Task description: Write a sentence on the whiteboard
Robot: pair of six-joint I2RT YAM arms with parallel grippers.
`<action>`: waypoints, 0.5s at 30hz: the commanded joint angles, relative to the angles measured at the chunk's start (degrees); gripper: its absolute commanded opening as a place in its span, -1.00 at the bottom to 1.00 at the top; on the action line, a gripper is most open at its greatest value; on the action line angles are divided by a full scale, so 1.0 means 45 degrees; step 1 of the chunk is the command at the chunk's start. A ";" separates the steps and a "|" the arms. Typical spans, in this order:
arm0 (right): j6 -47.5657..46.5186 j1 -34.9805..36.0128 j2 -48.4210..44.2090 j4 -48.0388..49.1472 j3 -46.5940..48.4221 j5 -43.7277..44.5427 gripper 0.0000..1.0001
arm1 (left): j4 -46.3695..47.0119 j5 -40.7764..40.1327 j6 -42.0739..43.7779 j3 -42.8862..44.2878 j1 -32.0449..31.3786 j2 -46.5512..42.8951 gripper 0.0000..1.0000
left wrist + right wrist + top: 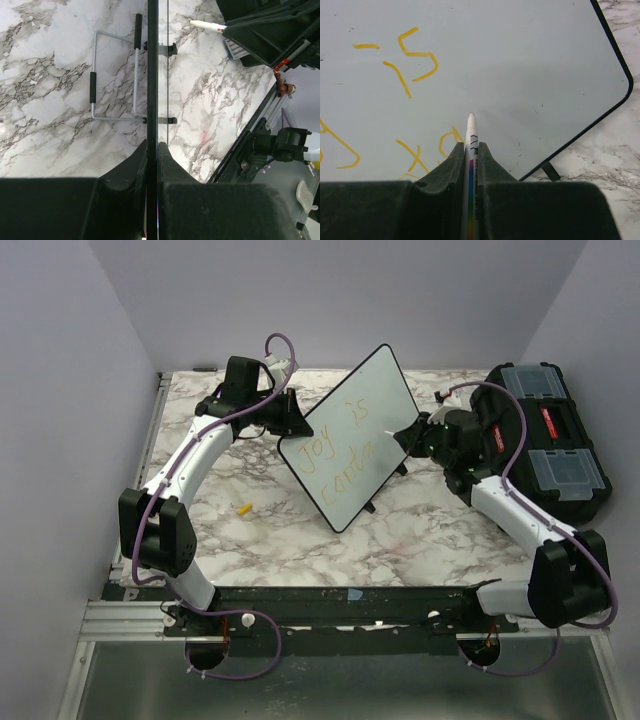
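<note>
Overhead and near wrist views seemingly share whiteboard (382,390)

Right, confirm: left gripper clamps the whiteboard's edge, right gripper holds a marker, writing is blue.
Wrong on colour: the writing on the whiteboard is yellow-orange, not blue, clear in the right wrist view. The left gripper clamps the edge; the right gripper holds the marker.

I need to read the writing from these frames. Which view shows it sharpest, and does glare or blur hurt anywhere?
Right wrist: sentence strokes crisp on the evenly lit whiteboard, no glare; marker barrel slightly soft near the lens. Top external: writing pale, low-contrast, yet legible. Left wrist: board edge-on, no writing shown; left gripper dark and underexposed.
</note>
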 commanded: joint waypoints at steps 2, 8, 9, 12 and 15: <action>0.0179 0.0006 0.0620 0.0577 0.0185 -0.0609 -0.99 | -0.0376 -0.0226 0.0897 -0.0182 -0.0266 -0.0255 -1.00; 0.0305 0.0007 0.1249 0.0945 0.0319 -0.1130 -0.99 | -0.0376 -0.0223 0.0892 -0.0174 -0.0303 -0.0214 -1.00; 0.0316 0.0002 0.1351 0.1032 0.0340 -0.1210 -0.99 | -0.0373 -0.0245 0.0896 -0.0178 -0.0305 -0.0219 -1.00; 0.0388 0.0007 0.1582 0.1151 0.0405 -0.1345 -0.99 | -0.0376 -0.0255 0.0901 -0.0180 -0.0325 -0.0211 -1.00; 0.0411 0.0007 0.1754 0.1260 0.0453 -0.1447 -0.99 | -0.0395 -0.0251 0.0887 -0.0180 -0.0349 -0.0200 -1.00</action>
